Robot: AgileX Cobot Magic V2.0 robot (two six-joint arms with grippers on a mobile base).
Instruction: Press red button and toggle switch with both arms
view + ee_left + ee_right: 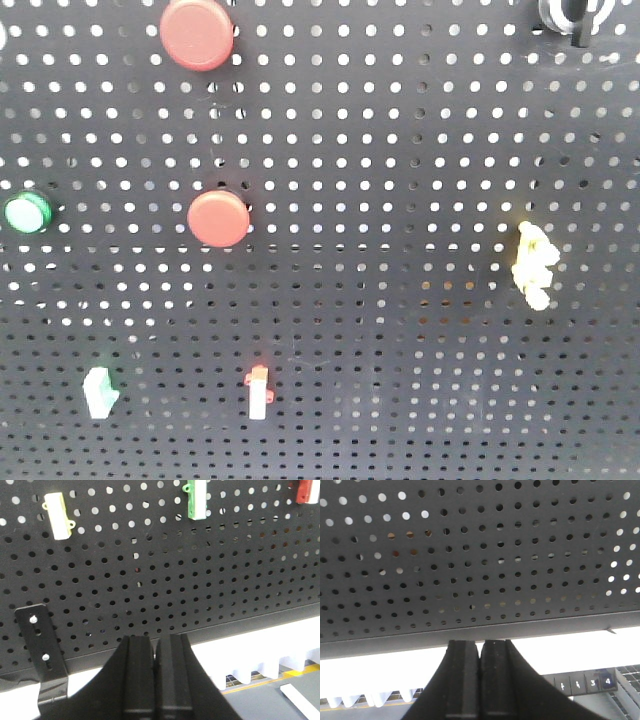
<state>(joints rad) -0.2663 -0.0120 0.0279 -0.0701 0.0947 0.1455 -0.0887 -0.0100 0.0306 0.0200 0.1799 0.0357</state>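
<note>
A black pegboard (400,380) carries a large red button (197,33) at the top and a smaller red button (218,218) below it. A red-and-white toggle switch (259,390) sits low on the board, and it shows at the top right of the left wrist view (306,491). My left gripper (156,642) is shut and empty, below the board's lower edge. My right gripper (480,645) is shut and empty, also just below the board's lower edge (470,632). Neither gripper shows in the front view.
A green button (27,212), a green-and-white switch (100,392) and a yellow switch (535,265) are also on the board. A black-and-white part (570,15) is at the top right. A black bracket (42,660) holds the board's lower left.
</note>
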